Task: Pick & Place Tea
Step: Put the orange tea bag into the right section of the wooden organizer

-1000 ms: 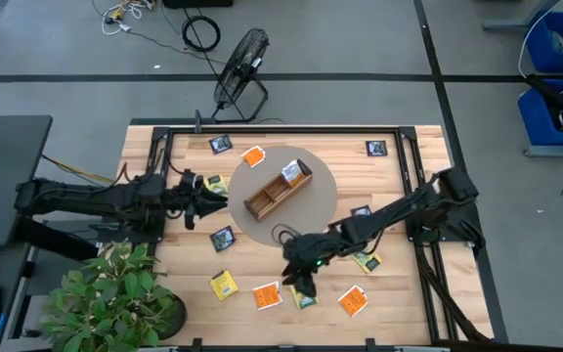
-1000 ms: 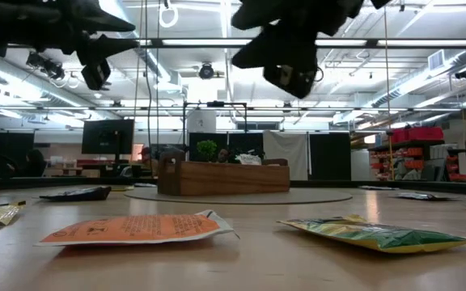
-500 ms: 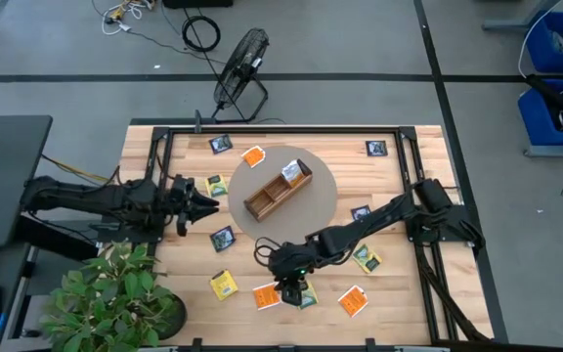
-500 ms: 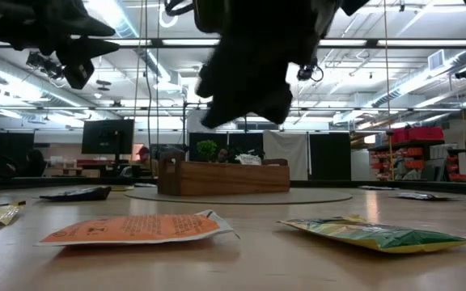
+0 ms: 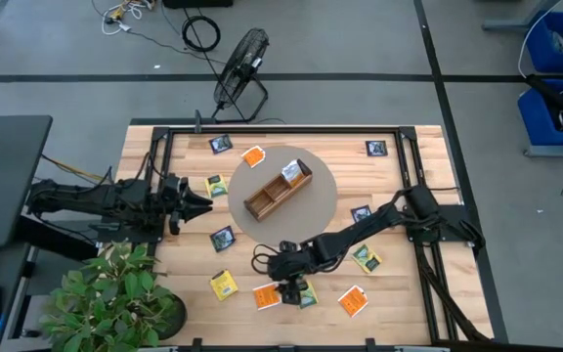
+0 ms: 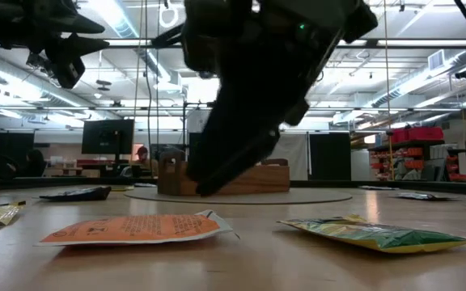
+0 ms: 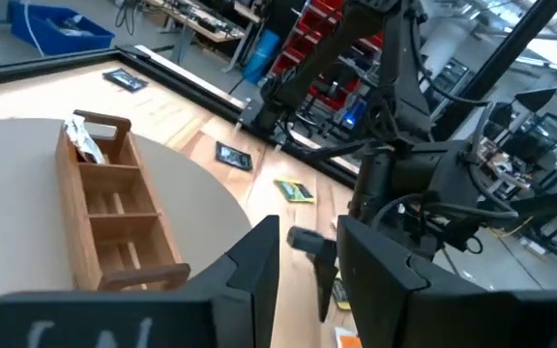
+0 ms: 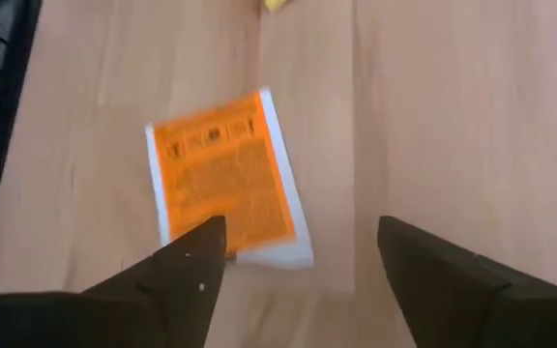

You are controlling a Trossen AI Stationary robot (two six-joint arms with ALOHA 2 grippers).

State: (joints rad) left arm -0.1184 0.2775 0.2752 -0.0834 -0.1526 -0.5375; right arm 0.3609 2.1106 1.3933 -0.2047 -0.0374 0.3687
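Tea packets lie flat and scattered on the wooden table. An orange-and-white packet (image 5: 267,295) (image 8: 225,184) (image 6: 136,229) lies near the near edge, with a green one (image 5: 304,293) (image 6: 379,234) beside it. My right gripper (image 5: 286,284) (image 8: 303,256) is open and hovers low over the orange-and-white packet, one finger above it and the other clear to its side, touching nothing. My left gripper (image 5: 198,200) (image 7: 307,266) is mostly shut and waits left of the wooden tray (image 5: 277,191). One packet (image 5: 289,173) stands in the tray's far compartment.
The tray sits on a round grey mat (image 5: 316,210). Other packets: yellow (image 5: 224,285), orange (image 5: 353,301), green-yellow (image 5: 366,259), navy (image 5: 223,237), (image 5: 361,212), (image 5: 376,148), (image 5: 221,144), yellow (image 5: 217,185), orange (image 5: 253,155). A potted plant (image 5: 115,293) stands at the near-left corner.
My right gripper has moved toward the table's left and near edge and come down, from above the green packet to just over the orange-and-white one. My left gripper has drawn back a little toward the left edge.
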